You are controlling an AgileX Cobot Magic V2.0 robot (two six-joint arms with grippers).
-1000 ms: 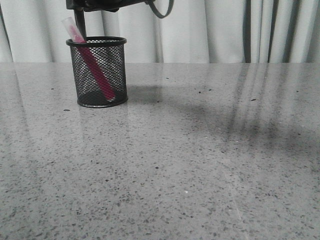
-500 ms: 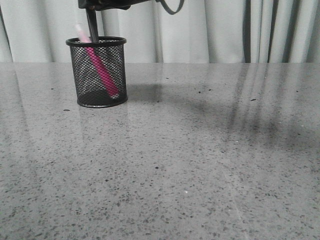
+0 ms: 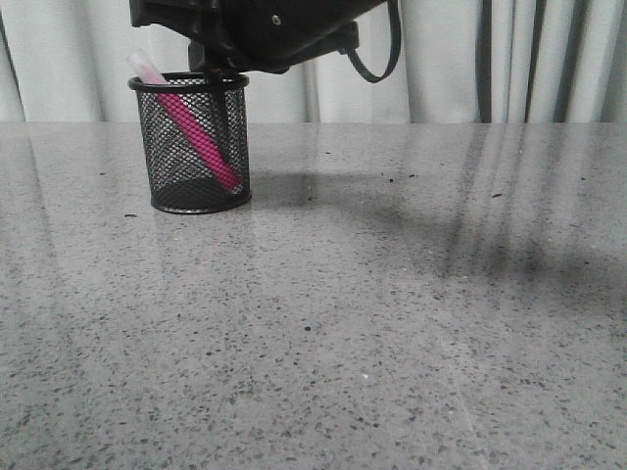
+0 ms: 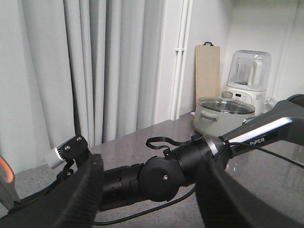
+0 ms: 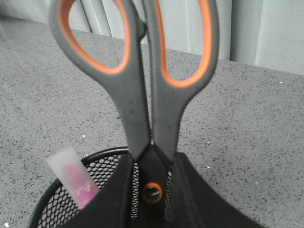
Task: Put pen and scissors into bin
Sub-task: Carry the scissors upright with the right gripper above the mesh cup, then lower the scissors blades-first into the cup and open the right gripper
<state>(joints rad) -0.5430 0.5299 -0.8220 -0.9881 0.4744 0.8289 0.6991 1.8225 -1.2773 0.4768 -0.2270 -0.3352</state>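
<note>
The grey speckled worktop (image 3: 372, 323) fills most of the front view, with pale curtains (image 3: 549, 59) hanging behind it. The right arm (image 3: 284, 29), a bulky black mass, reaches in from above and hangs directly over the bin (image 3: 194, 147), which stands upright on the far left part of the worktop. The bin is a black wire-mesh cup, and through its mesh the pen (image 3: 196, 137) shows inside it, leaning with its pale cap end poking above the rim on the left and its pink body slanting down toward the base on the right. In the right wrist view the right gripper (image 5: 152, 194) is clamped on the scissors (image 5: 142, 90), its two dark fingers pressed to either side of the orange pivot dot; the grey, orange-lined loops stand clear of the gripper, and the blades are hidden, so how far they sit in the bin cannot be told. The left gripper (image 4: 147, 190) has its dark fingers spread apart with nothing between them, looking toward the right arm, a pot (image 4: 223, 114) and a blender (image 4: 248, 78).
</note>
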